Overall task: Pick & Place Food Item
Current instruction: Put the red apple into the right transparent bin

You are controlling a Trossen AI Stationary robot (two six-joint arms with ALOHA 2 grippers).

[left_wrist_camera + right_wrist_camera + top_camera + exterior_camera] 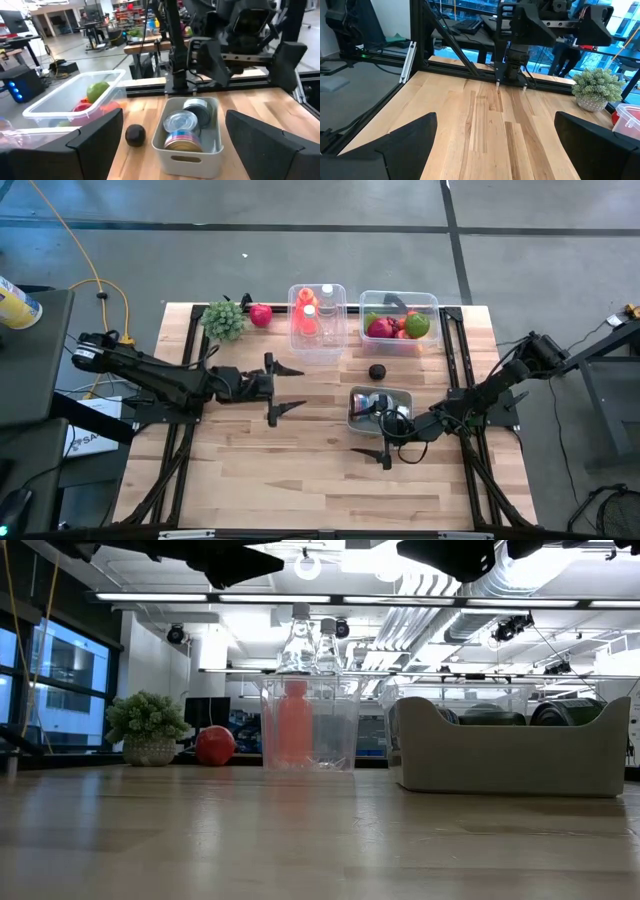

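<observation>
From above: left gripper [286, 387] hovers over bare counter and right gripper [385, 441] over edge of grey bin, fingers spread, holding nothing. Past left wrist: dark round food item [135, 134] just beside grey bin [172, 156] of cans. Next calls for drawing left gripper back from that item and partly closing it.

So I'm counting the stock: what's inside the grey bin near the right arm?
The grey bin holds cans: three show in the left wrist view, stacked close. Anything beneath them is covered, so the full count is unclear.
</observation>
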